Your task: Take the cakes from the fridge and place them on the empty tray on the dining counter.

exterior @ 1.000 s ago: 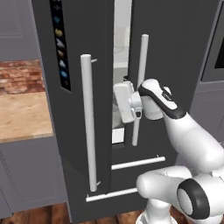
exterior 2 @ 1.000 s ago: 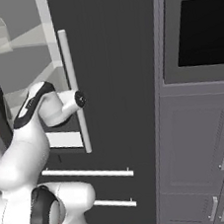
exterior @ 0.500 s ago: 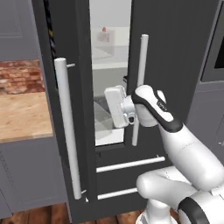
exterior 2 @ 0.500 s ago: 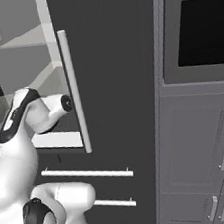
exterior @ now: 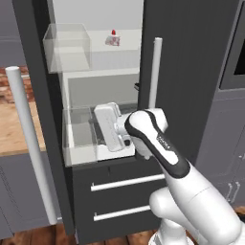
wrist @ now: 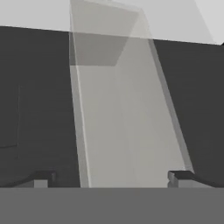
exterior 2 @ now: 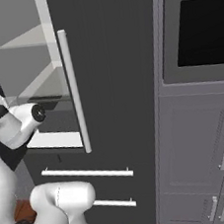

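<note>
The fridge (exterior: 191, 72) stands with its left door (exterior: 36, 110) swung wide and its right door shut. On an upper white shelf inside sits one of the cakes (exterior: 113, 39), a tiny white slice with a red berry top. A small dark shape (exterior: 136, 87) peeks out by the right door's edge on the shelf below; I cannot tell what it is. My gripper (wrist: 111, 178) is open and empty, low in the opening in front of a clear bin (exterior: 81, 136), well below the white slice. The empty tray and the dining counter are out of view.
A clear box (exterior: 67, 48) sits upper left inside the fridge. The open door's long white handle (exterior: 28, 148) juts toward me at left. Two drawer fronts (exterior: 127, 196) lie below the opening. A wood-topped counter (exterior: 9, 131) is left; a wall oven (exterior 2: 203, 28) and grey cabinets (exterior 2: 198, 148) are right.
The left fridge door has swung from nearly shut to wide open, baring the shelves and the white slice. My hand has moved left and down into the opening, still open.
</note>
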Motion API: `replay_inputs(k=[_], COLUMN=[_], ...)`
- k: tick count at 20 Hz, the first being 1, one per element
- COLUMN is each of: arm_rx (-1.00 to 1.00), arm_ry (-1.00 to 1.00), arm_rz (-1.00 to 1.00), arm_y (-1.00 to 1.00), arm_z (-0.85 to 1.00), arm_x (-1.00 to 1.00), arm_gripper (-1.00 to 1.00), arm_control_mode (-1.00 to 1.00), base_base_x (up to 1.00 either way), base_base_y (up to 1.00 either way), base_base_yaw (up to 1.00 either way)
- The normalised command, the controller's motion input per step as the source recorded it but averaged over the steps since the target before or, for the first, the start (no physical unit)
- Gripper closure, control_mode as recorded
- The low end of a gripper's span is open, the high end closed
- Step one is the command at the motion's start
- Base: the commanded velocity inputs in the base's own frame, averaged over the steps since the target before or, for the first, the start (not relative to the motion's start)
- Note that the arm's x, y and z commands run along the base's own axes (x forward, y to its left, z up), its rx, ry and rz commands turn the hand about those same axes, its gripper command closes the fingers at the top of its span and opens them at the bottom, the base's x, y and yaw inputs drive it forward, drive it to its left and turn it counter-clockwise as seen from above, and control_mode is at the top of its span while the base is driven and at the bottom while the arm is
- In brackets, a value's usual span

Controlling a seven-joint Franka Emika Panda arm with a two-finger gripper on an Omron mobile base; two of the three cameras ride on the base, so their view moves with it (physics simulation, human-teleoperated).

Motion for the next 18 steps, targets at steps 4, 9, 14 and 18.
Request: replay_inputs(k=[4,9,14,18], arm_rx=[0.00,-0.11,-0.19,-0.25], arm_ry=[0.00,0.00,0.00,0.00], arm_rz=[0.00,-0.12,-0.21,-0.16], arm_y=[0.50,-0.59,-1.00,-0.81], arm_z=[0.01,0.14,0.41,0.67], arm_x=[-0.06,0.00,0.11,0.29], arm_gripper=[-1.00,-1.00,-1.00,-1.00], arm_control_mode=[-1.00,-1.00,-1.00,-1.00], base_base_x=[0.00,0.00,0.00,0.00], base_base_y=[0.00,0.00,0.00,0.00], base_base_yaw=[0.00,0.00,0.00,0.00])
